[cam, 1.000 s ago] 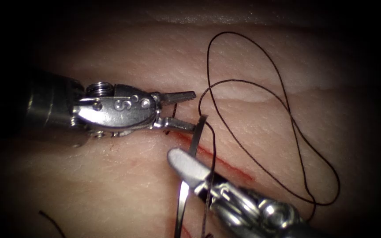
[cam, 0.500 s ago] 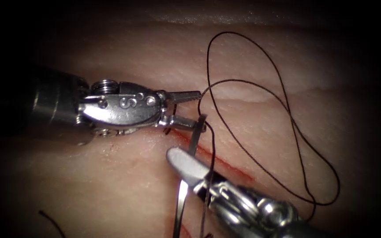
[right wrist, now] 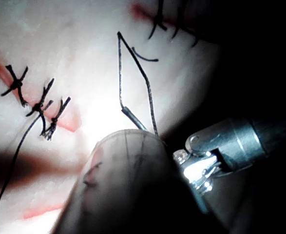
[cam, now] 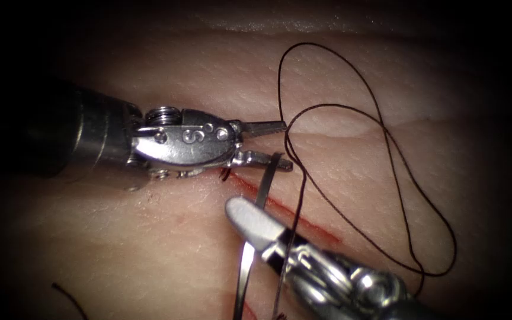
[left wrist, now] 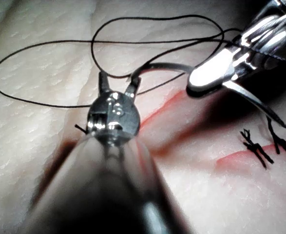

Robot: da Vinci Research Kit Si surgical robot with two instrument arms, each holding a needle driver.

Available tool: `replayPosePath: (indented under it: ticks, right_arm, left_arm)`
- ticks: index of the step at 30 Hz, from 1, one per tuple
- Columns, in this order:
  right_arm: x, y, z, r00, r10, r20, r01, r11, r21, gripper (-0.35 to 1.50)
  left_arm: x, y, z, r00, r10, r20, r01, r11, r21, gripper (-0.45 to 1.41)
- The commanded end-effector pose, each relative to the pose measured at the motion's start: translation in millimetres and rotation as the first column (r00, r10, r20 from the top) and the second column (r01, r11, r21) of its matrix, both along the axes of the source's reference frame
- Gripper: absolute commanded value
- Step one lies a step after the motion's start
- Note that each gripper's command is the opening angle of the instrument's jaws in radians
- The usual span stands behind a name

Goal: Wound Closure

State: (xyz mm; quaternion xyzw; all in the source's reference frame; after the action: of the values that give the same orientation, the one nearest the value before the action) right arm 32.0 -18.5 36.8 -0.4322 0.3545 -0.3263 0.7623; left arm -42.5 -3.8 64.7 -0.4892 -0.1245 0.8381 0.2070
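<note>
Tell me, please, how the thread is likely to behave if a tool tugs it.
Probably floppy: the thread lies in loose loops on the tissue. Probably light, and so thin it may slip. The right tool holds the needle mid-curve; the left tool, jaws open, holds nothing.

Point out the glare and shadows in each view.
Endoscope view: dark edges ring the lit tissue; glare on the right gripper, shut on the needle mid-curve above the cut. Left wrist view: the open, empty left gripper casts shadow on the tissue. Right wrist view: glare bleaches the tissue beside deep shadow.
</note>
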Motion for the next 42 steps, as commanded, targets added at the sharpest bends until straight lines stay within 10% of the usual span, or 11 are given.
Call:
replayPosePath:
  ticks: [1, 15, 26, 42]
  right_arm:
    - [0.8, 0.3, -0.2, 1.0, 0.003, -0.012, -0.003, 1.0, 0.002, -0.35]
    - [-3.7, 3.6, -0.7, 0.974, 0.16, -0.164, -0.115, 0.96, 0.254, -0.35]
    - [-7.4, 9.3, 5.2, 0.893, 0.371, -0.254, -0.163, 0.793, 0.588, -0.35]
    - [-9.3, 12.9, 9.7, 0.806, 0.547, -0.224, -0.13, 0.534, 0.835, -0.35]
  left_arm:
    - [-0.8, 0.4, 0.7, 1.0, -0.001, 0.003, 0.001, 1.0, -0.002, 0.36]
    - [1.0, 1.9, 1.7, 0.999, 0.019, 0.04, -0.019, 1.0, -0.006, 0.34]
    - [7.2, 0.4, -2.3, 1.0, -0.001, -0.019, 0.001, 1.0, -0.012, 0.34]
    - [7.3, -6.7, -6.0, 0.999, 0.034, -0.025, -0.035, 0.999, -0.032, 0.34]
